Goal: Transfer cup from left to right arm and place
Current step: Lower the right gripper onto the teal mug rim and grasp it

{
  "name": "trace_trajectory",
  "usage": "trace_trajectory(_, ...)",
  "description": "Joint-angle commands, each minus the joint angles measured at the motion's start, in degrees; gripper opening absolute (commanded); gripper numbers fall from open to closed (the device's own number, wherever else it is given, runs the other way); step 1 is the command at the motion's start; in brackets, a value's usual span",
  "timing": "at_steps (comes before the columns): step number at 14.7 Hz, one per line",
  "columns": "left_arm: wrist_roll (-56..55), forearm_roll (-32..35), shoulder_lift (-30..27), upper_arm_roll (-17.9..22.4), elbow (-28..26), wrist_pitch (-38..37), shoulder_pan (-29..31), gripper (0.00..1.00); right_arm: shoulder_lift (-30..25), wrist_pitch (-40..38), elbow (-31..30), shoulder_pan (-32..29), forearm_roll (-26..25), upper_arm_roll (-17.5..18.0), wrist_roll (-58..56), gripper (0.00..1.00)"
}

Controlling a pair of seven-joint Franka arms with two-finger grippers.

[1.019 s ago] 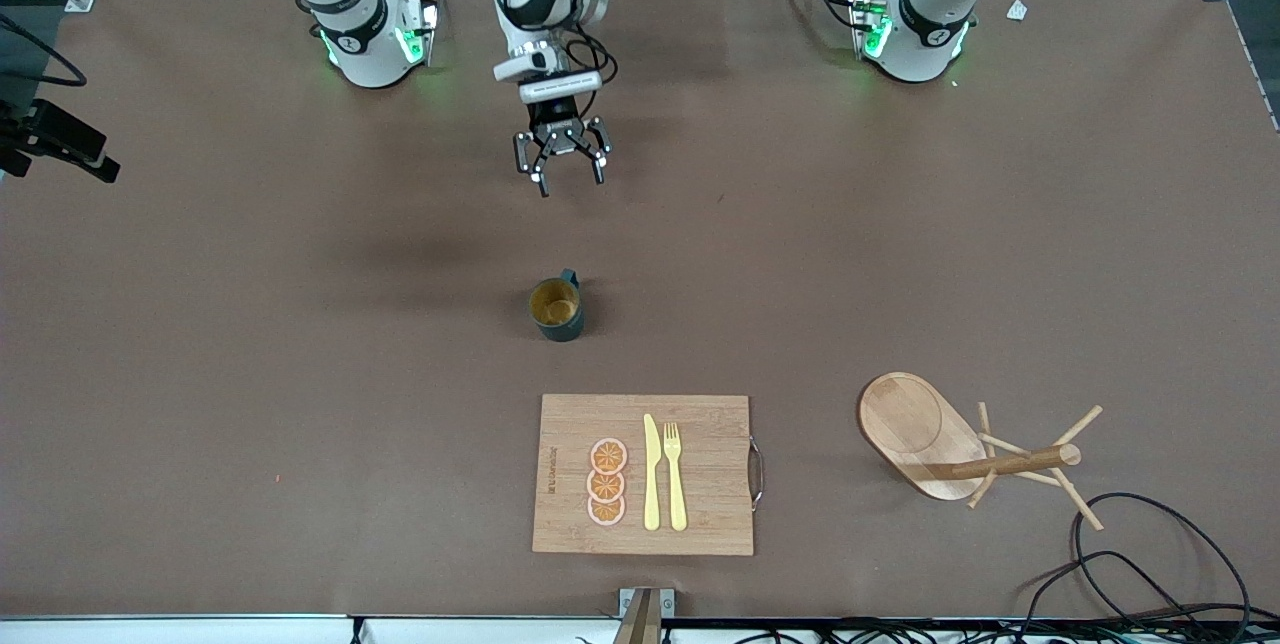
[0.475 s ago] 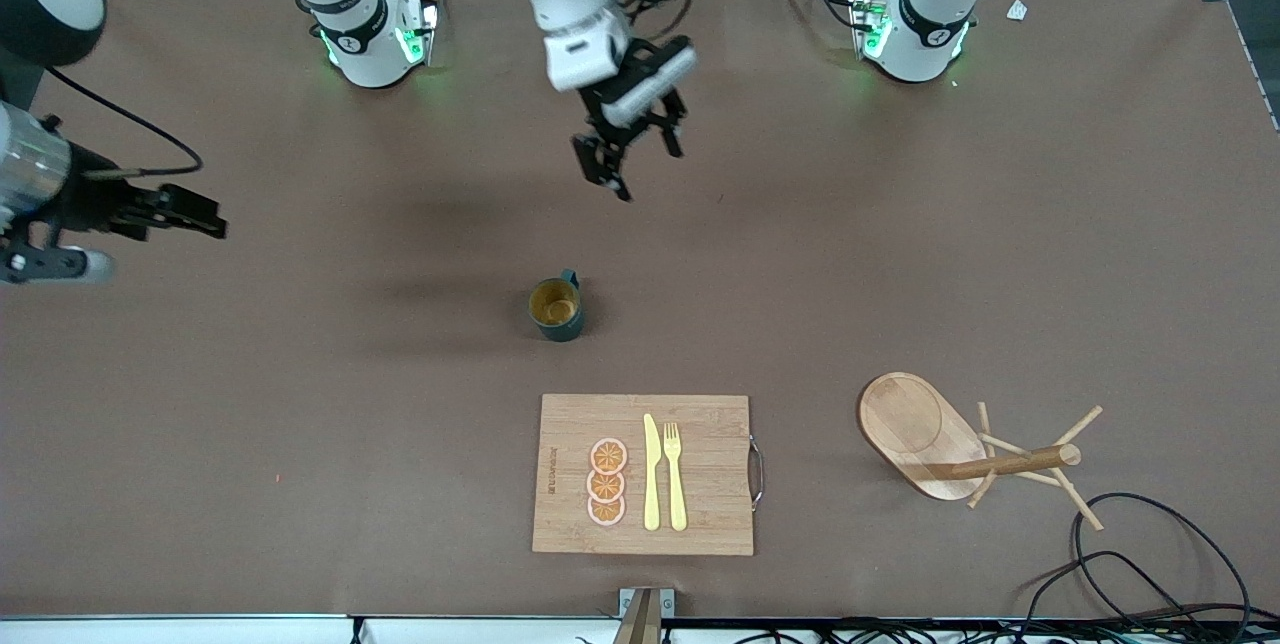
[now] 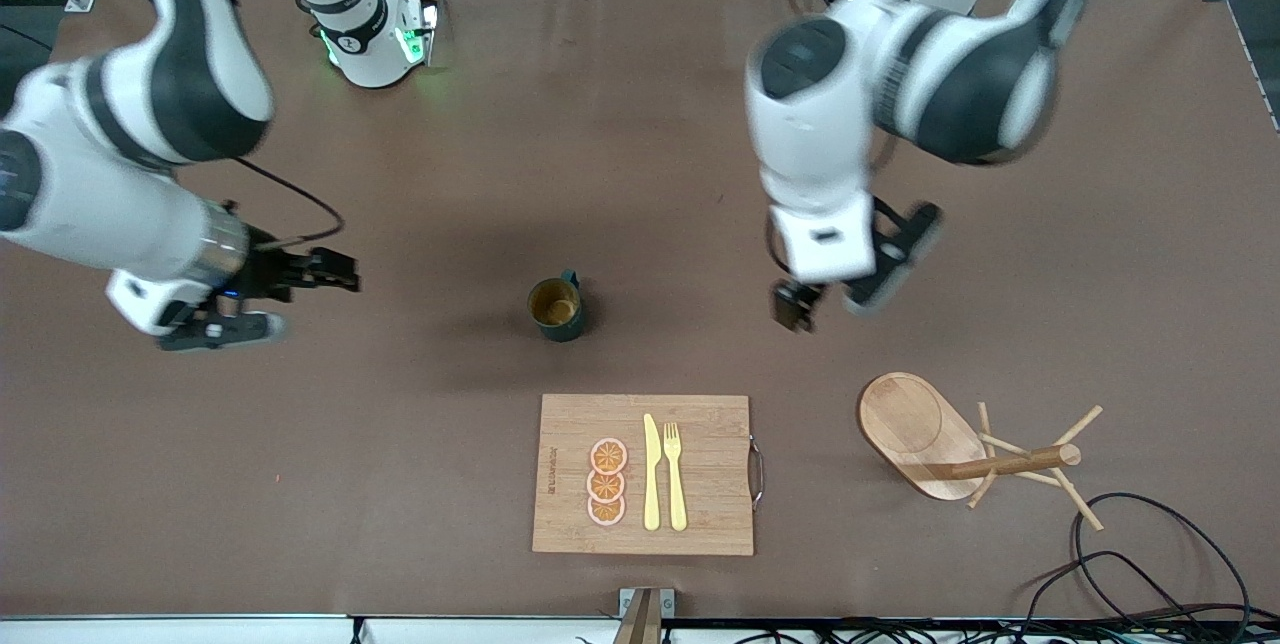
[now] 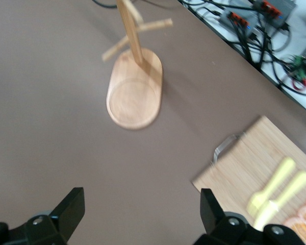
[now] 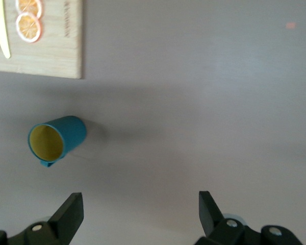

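Two grippers spread wide, both empty: left gripper [image 3: 800, 309] over bare counter [image 3: 640, 174] toward the mug tree [image 3: 985, 459], right gripper [image 3: 335, 274] aloft. Cup [image 3: 556, 308] upright, untouched, just farther than the cutting board [image 3: 645, 474]. Risk: fingers [image 4: 71, 209] clipping the rim, tipping it.

Glossy white arm shells with black joint bands; green lights glowing at both bases; thin black cables looping along the links; black two-finger grippers, small silver screws in each finger mount.
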Motion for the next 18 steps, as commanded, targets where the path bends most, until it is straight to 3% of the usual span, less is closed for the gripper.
trace_trajectory(1, 10.93, -2.19, -0.11, -0.81, 0.18, 0.87, 7.53, 1.0, 2.33, 2.83, -0.51, 4.99, 1.83, -0.41, 6.64, 1.0)
trace_trajectory(6, 26.85, -6.94, -1.51, -0.81, 0.89, 0.52, 18.88, 1.0, 8.47, 12.05, -0.42, 15.98, 1.49, -0.49, 26.95, 1.0)
trace_trajectory(9, 35.03, -8.0, -3.01, -0.8, 0.97, 0.08, 21.78, 1.0, 12.78, 18.29, -0.16, 21.0, 0.96, -0.58, 37.59, 1.0)
trace_trajectory(15, 56.2, -15.46, -6.7, -0.63, 0.97, -1.59, 29.44, 1.0, 19.64, 26.91, 0.46, 24.26, 0.69, -0.76, 41.48, 1.0)
trace_trajectory(16, 59.37, -15.99, -7.14, -0.54, 0.97, -1.85, 30.23, 1.0, 20.26, 27.44, 0.46, 24.52, 0.08, -0.85, 41.48, 0.97)
trace_trajectory(17, 61.23, -16.95, -7.84, -0.8, 0.97, -1.86, 32.06, 1.0, 20.53, 27.62, 0.37, 24.53, -1.58, -0.85, 41.48, 0.84)
trace_trajectory(18, 61.94, -18.27, -8.54, -0.89, 0.89, -1.86, 32.69, 1.0, 20.53, 27.54, 0.28, 24.53, -4.2, -0.76, 41.48, 0.66)
